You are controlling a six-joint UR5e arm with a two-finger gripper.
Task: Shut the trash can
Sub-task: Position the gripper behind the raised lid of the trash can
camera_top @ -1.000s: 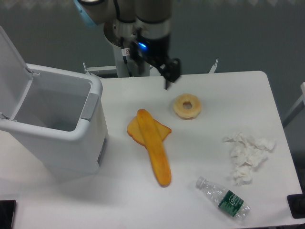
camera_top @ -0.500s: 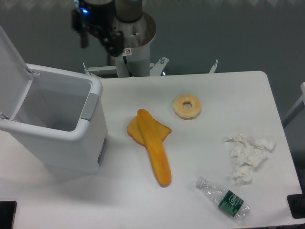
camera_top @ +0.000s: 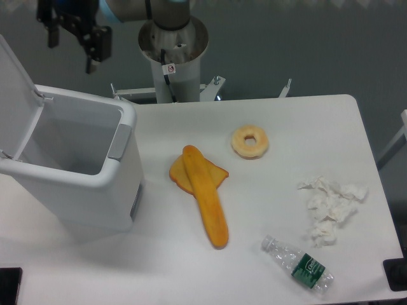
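Note:
The trash can [camera_top: 95, 190] is a large white bin at the left of the table. It stands open, with its lid [camera_top: 16, 95] tilted up at the far left and its grey latch tab [camera_top: 119, 141] on the right rim. The inside looks empty. My gripper [camera_top: 71, 46] hangs in the air above and behind the can's back rim, near the top left of the view. Its two dark fingers [camera_top: 93, 52] are spread apart with nothing between them. It touches neither the can nor the lid.
The robot's base column [camera_top: 173, 51] stands behind the table. On the table lie an orange banana-like toy [camera_top: 206, 197], a doughnut [camera_top: 249, 141], crumpled white tissue [camera_top: 331, 206] and a plastic bottle [camera_top: 299, 264].
My gripper has swung left, from above the table's back edge near the doughnut to above the back of the trash can. The can and the other things have not moved.

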